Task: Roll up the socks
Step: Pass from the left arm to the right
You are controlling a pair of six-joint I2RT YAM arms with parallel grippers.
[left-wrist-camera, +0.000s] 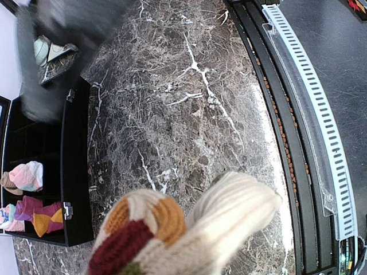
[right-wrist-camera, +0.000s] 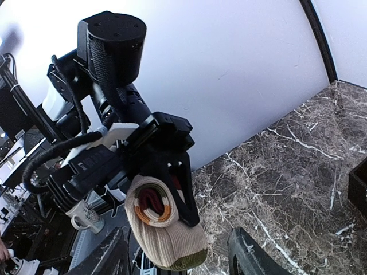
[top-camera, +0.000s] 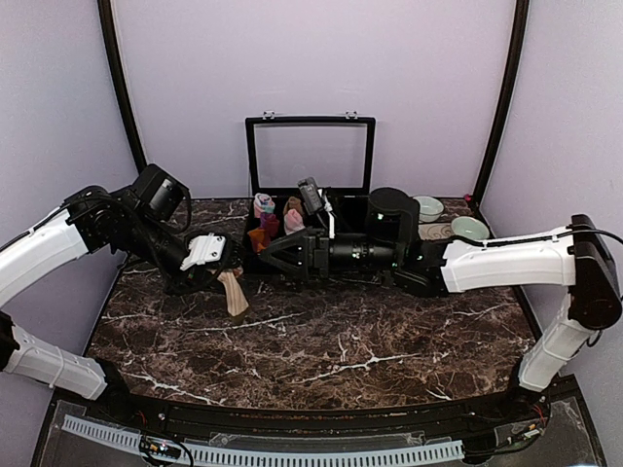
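Note:
The striped socks [top-camera: 234, 292] hang above the table as a folded bundle with red, orange and cream stripes, a tan foot and an olive toe [right-wrist-camera: 186, 260]. My left gripper [top-camera: 224, 272] is shut on their top, and its black fingers [right-wrist-camera: 186, 195] clamp the striped end. In the left wrist view the socks [left-wrist-camera: 189, 229] fill the lower edge and hide the jaws. My right gripper [top-camera: 265, 257] points left toward them, open; its fingers [right-wrist-camera: 252, 255] stand to the right of the bundle without touching it. A pink and mint sock bundle [left-wrist-camera: 26, 175] lies in the black box.
The black box [left-wrist-camera: 77, 172] with its lid [top-camera: 310, 124] raised stands at the back centre and holds several small rolled bundles [top-camera: 277, 222]. Two pale bowls [top-camera: 470, 229] sit at the back right. A mug [right-wrist-camera: 86, 216] stands beyond the table's front edge.

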